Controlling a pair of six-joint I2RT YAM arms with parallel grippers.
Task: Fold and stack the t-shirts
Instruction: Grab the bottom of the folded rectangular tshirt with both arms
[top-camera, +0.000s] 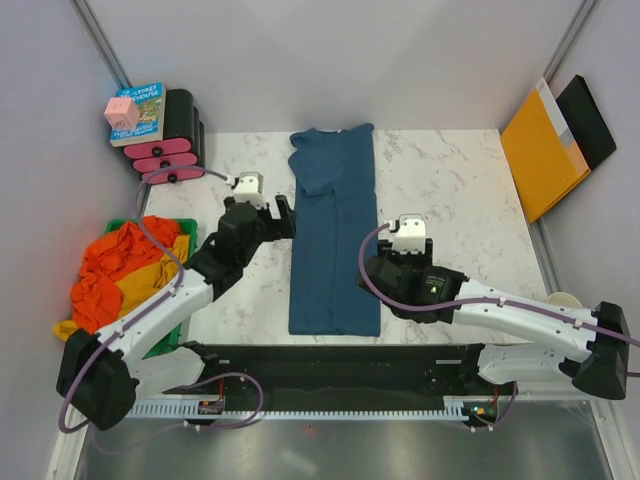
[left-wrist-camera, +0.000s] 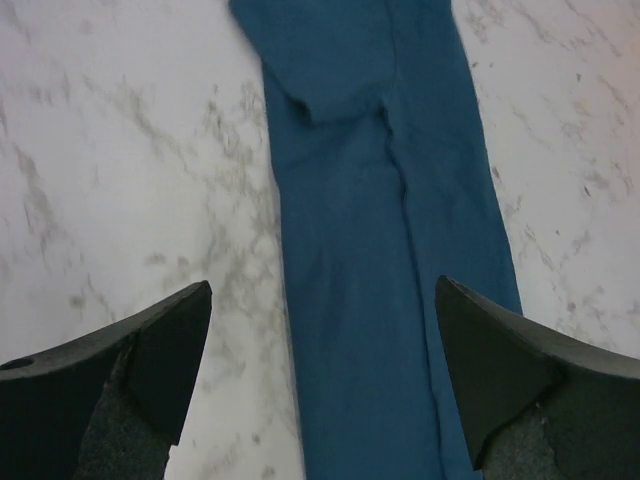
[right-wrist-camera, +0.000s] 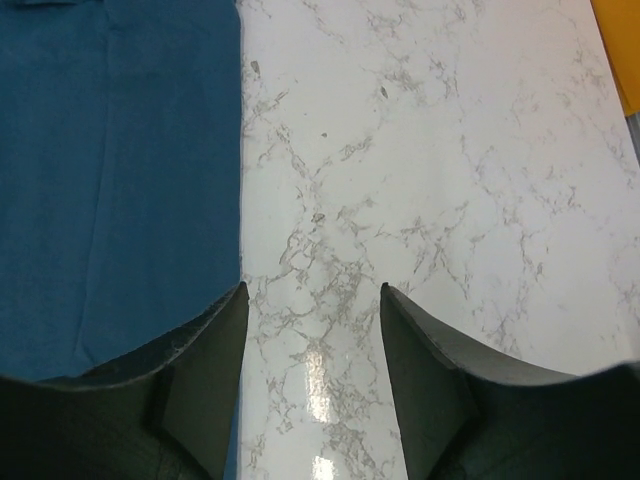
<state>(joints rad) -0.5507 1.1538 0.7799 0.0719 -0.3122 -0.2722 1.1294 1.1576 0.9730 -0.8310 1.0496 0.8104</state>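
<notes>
The teal t-shirt (top-camera: 333, 235) is lying as a long strip at the centre of the desk (top-camera: 450, 180). The left pincer (top-camera: 284, 216) at its 9 o'clock and the right pincer (right-wrist-camera: 313, 290) at 4 o'clock are hanging spread. Pinching only one layer is risking to undo the folds.

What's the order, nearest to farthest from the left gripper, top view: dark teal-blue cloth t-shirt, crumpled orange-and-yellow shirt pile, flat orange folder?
From the left gripper:
1. Dark teal-blue t-shirt, centre, just beside the fingertips.
2. Orange-and-yellow shirt pile, far left side.
3. Orange folder, far right, farthest.
</notes>
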